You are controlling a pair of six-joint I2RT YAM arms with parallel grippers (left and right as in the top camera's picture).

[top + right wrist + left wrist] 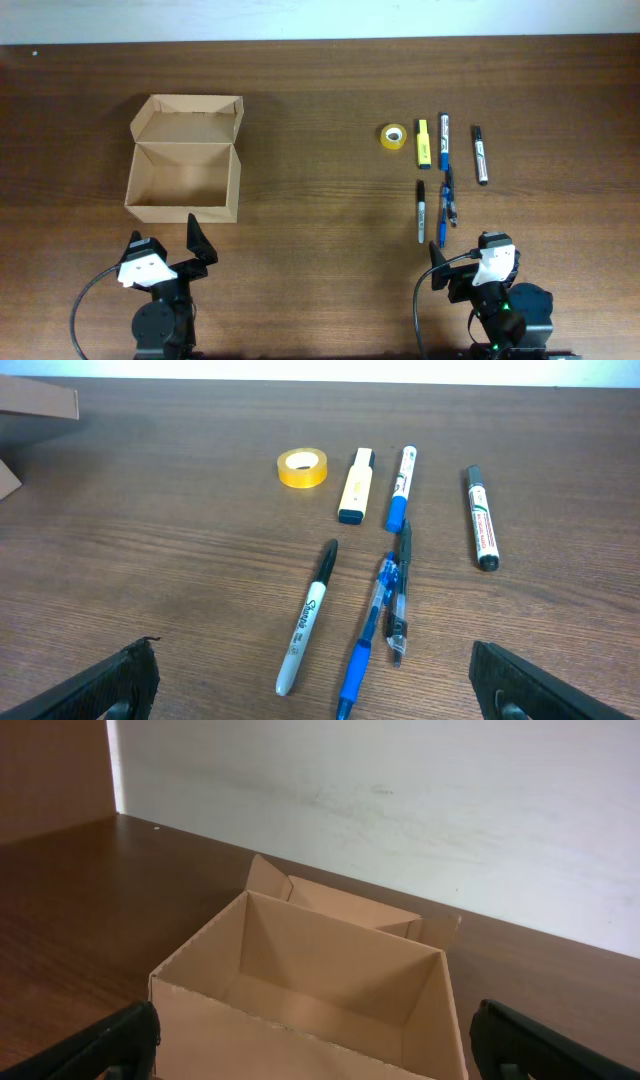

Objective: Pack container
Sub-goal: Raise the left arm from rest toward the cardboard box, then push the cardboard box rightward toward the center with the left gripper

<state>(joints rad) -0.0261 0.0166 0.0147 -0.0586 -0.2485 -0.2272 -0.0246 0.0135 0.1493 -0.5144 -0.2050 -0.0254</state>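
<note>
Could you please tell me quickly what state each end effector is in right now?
Left end effector: open, holding nothing, facing the open container.
Right end effector: open, holding nothing.

Table: dark wood grain, carrying two groups in my overhead view.

At 9 o'clock from centre stands the container, brown cardboard, open, with its flap lid lying back toward 12.

At 3 o'clock I note a yellow tape roll. Running toward its 3 are a yellow highlighter, a blue-and-white marker and, set apart, a black-and-white marker.

At 6 of that row lie a black Sharpie, a blue pen and a black pen. The two pens are so close that I cannot tell whether they touch.
</note>
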